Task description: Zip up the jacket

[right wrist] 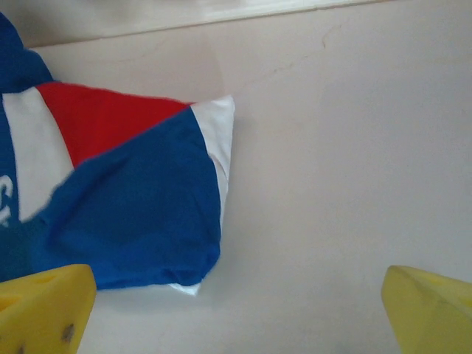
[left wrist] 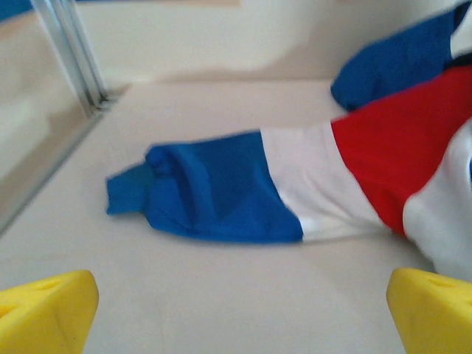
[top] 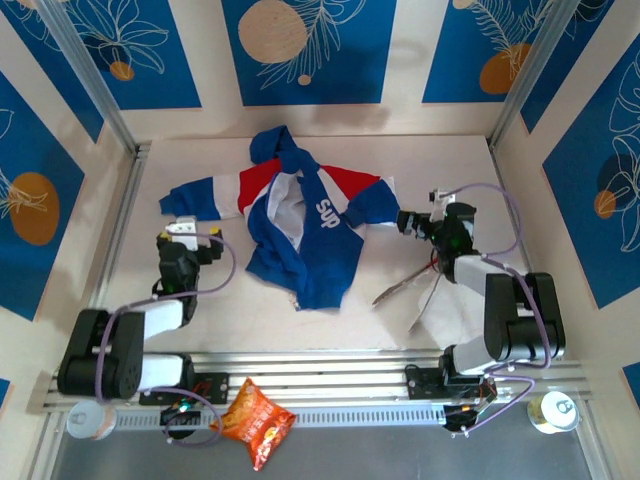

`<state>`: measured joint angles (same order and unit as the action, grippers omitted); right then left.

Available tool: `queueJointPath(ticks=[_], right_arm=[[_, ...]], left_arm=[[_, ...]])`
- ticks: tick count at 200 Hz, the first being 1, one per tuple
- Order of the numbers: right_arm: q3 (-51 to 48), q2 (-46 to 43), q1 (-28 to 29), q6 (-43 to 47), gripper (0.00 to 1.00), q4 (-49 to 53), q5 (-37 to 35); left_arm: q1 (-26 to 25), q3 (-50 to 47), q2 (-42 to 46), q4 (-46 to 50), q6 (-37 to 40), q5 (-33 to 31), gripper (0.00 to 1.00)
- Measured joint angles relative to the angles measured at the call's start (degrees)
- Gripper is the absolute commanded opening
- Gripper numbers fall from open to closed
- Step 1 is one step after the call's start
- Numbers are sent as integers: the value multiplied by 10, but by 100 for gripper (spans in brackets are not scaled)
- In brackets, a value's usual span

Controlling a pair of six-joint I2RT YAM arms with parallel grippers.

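Jacket crumpled mid-table, toward far wall. Front unzipped and spread, white lining showing, hood at far side. One sleeve stretched out left, other folded at right. Left gripper just short of stretched sleeve's cuff, jaws wide apart, nothing held. Right gripper beside folded sleeve, jaws wide, empty. Orange snack bag at near edge between arm bases.

Jacket: folded blue sleeve over red and white bands, flat on pale table, left side. Right gripper: yellow fingertips spread wide at lower corners, bare table between.
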<state>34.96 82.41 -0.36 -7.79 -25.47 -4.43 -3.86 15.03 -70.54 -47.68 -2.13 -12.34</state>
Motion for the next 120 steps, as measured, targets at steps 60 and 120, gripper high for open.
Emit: queueJointPath(ticks=[60, 120], right_arm=[[152, -42, 44, -62, 89, 262, 18], [184, 62, 230, -103, 65, 363, 55]], left_arm=[[0, 62, 189, 251, -85, -19, 92], [0, 91, 241, 499, -192, 82, 74]])
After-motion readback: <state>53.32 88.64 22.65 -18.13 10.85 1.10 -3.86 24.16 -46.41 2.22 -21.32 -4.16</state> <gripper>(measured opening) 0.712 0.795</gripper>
